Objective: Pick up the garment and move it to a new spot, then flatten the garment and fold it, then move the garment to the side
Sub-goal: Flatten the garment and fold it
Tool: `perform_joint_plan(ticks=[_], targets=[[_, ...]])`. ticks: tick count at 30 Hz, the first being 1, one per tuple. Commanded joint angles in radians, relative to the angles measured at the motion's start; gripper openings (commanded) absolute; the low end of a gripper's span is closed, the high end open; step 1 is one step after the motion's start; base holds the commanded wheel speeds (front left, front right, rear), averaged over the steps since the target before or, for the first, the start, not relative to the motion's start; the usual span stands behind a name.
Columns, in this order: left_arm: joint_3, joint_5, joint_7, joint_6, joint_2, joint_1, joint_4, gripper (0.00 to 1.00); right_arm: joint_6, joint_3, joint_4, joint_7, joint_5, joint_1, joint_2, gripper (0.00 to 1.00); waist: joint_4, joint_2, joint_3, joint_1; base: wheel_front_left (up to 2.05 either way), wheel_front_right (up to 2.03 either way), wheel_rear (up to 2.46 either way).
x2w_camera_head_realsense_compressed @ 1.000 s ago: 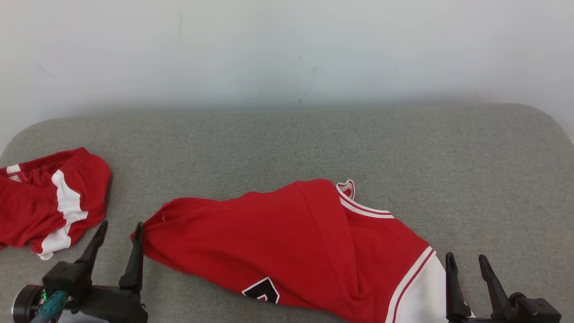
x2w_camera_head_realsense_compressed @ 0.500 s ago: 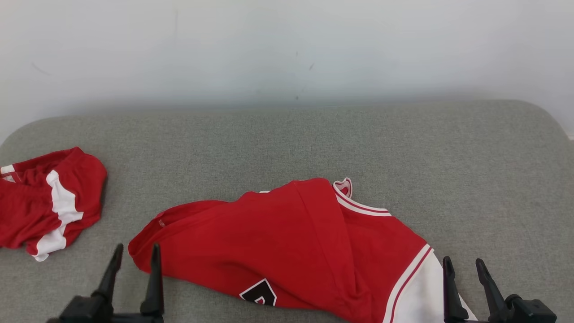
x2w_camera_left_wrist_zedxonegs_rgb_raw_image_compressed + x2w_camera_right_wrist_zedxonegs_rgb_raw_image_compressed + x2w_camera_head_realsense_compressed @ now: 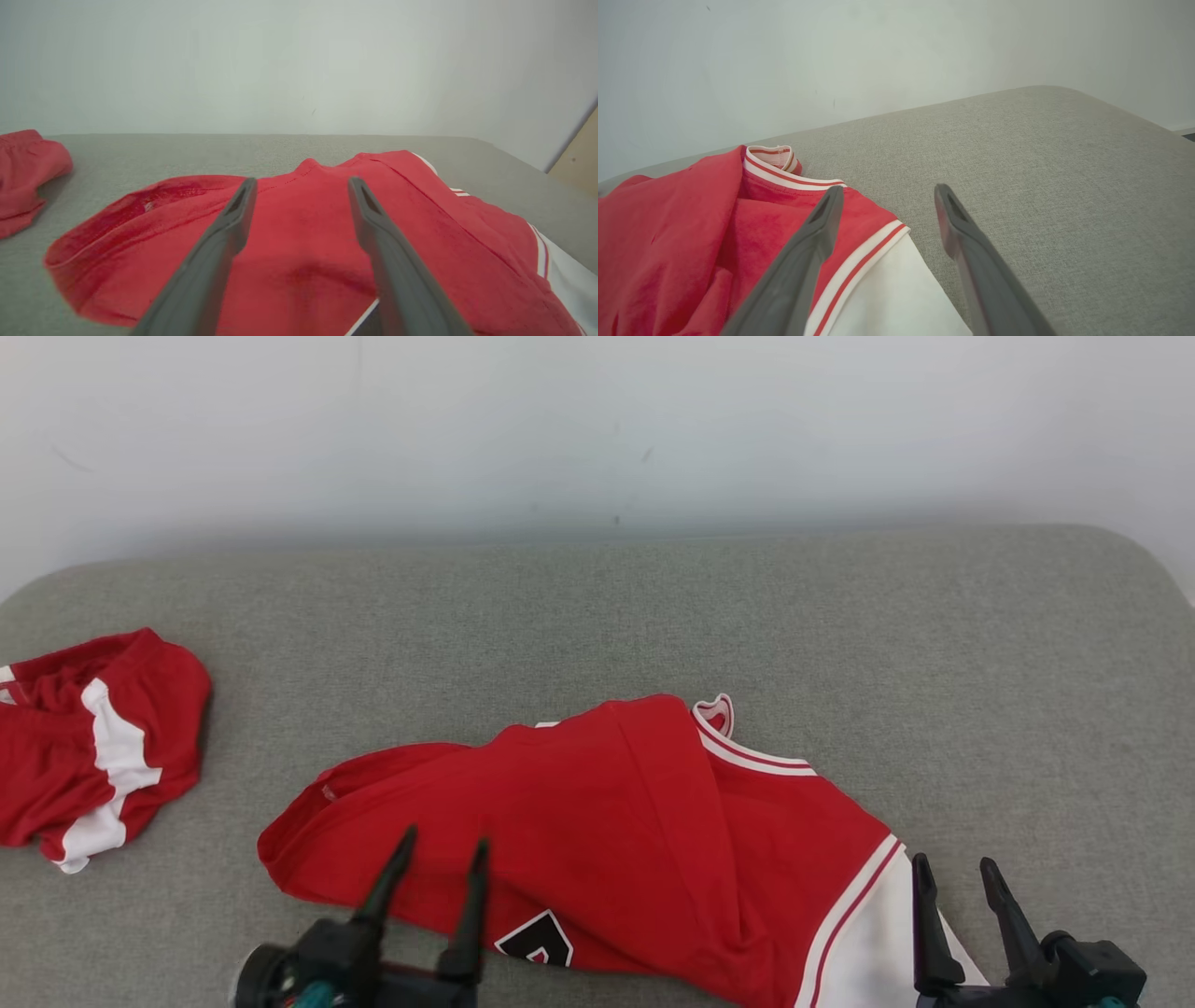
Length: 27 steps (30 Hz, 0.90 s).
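Pale wall (image 3: pixel 597 420) at the back, and below it a wide grey cushion (image 3: pixel 597 616) across my screen. On its near half lies the garment (image 3: pixel 635 803) — a red jersey, crumpled, with one layer flopped over its middle and a white panel (image 3: pixel 868 961) at its right end. A smaller red and white bundle (image 3: pixel 93 747) sits well apart at the cushion's far left.

I judge flattening to be the step in hand. To do it well I would pinch two outer edges, one per side, low against the cushion. I would take a single layer only and draw the edges apart evenly, so the flopped layer unrolls rather than bunches.

Left gripper (image 3: pixel 445 840): fingers spread wide, holding nothing, poised over the red cloth near its left end — I cannot tell if the tips touch. Right gripper (image 3: pixel 954 861): likewise spread and empty, straddling the striped edge beside the white panel.
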Motion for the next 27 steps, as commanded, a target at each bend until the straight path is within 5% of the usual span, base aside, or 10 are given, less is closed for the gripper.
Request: perform_joint_plan(ticks=[1, 11, 24, 25, 26, 27], targets=[[-0.035, 0.001, -0.004, 0.001, -0.002, -0.037, 0.019, 1.00, -0.003, 0.007, 0.004, -0.005, 0.010, -0.012, 0.002, 1.00, -0.008, -0.0001, 0.008, 0.0000, 0.00, 0.00, 0.00], [-0.278, -0.011, 0.008, 0.001, 0.013, -0.264, 0.230, 1.00, -0.003, 0.028, 0.014, -0.005, 0.039, -0.037, 0.002, 1.00, -0.075, -0.0001, 0.052, 0.0000, 0.00, 0.00, 0.00], [-0.439, -0.070, 0.142, 0.001, 0.030, -0.433, 0.493, 1.00, -0.003, 0.035, 0.019, -0.005, 0.057, -0.041, 0.002, 1.00, -0.148, -0.0001, 0.077, 0.0000, 0.00, 0.00, 0.00], [-0.445, -0.071, 0.145, 0.001, 0.029, -0.438, 0.507, 0.42, -0.003, 0.035, 0.019, -0.005, 0.055, -0.041, 0.002, 1.00, -0.151, -0.0001, 0.075, 0.0000, 0.00, 0.00, 0.00], [-0.451, -0.070, 0.140, 0.001, 0.026, -0.445, 0.517, 0.00, -0.003, 0.035, 0.019, -0.005, 0.053, -0.042, 0.002, 1.00, -0.153, -0.0001, 0.074, 0.0000, 0.00, 0.00, 0.00], [-0.456, -0.070, 0.137, 0.001, 0.024, -0.450, 0.528, 0.00, -0.003, 0.034, 0.018, -0.005, 0.051, -0.044, 0.002, 1.00, -0.154, -0.0001, 0.073, 0.0000, 0.00, 0.00, 0.00]])
